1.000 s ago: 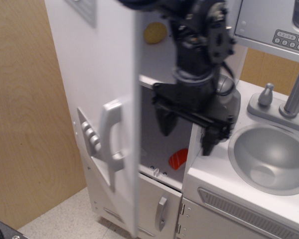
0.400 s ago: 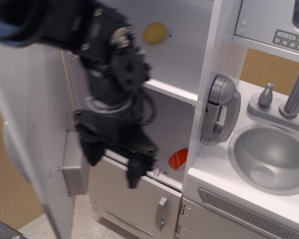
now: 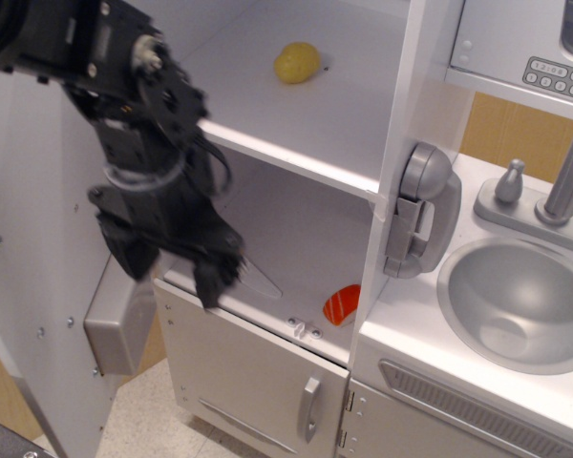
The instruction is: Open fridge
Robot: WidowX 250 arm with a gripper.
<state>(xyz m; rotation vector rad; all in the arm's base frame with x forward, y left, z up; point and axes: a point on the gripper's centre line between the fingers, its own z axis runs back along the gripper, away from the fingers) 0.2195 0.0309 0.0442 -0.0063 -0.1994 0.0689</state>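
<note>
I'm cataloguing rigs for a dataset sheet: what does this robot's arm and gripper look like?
The black arm is built of chunky, blocky segments with a few small silver fittings near the upper joint. Thin dark cables loop along its side. It ends in a matte black gripper with two stubby, tapered jaws. No markings are legible.
</note>
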